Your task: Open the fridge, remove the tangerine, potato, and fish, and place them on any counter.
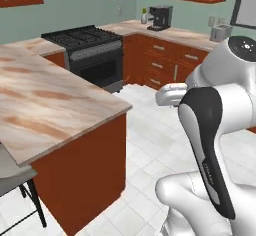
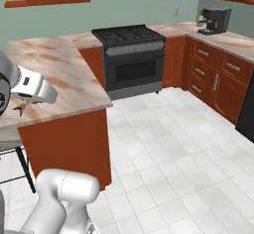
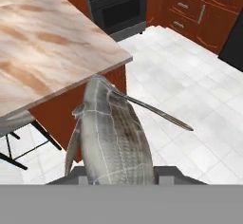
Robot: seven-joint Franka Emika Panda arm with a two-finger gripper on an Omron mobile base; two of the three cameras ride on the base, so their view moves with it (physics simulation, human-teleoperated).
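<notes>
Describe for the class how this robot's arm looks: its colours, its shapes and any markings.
The arm is glossy white, made of rounded, bulging segments. A long black panel with small pale lettering runs along one link, and a joint has a dark round cap. In the right base view, a small dark mark sits on the white hand section.

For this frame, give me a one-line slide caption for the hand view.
Gripper holds the silvery-grey fish near the corner of the marbled counter, above white floor tiles.

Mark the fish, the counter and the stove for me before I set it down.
fish point(image 3: 111, 137): hand view, mid-body, on its scaled flank.
counter point(image 1: 45, 100): left base view, bare marbled top.
stove point(image 2: 130, 34): right base view, black burner top.
</notes>
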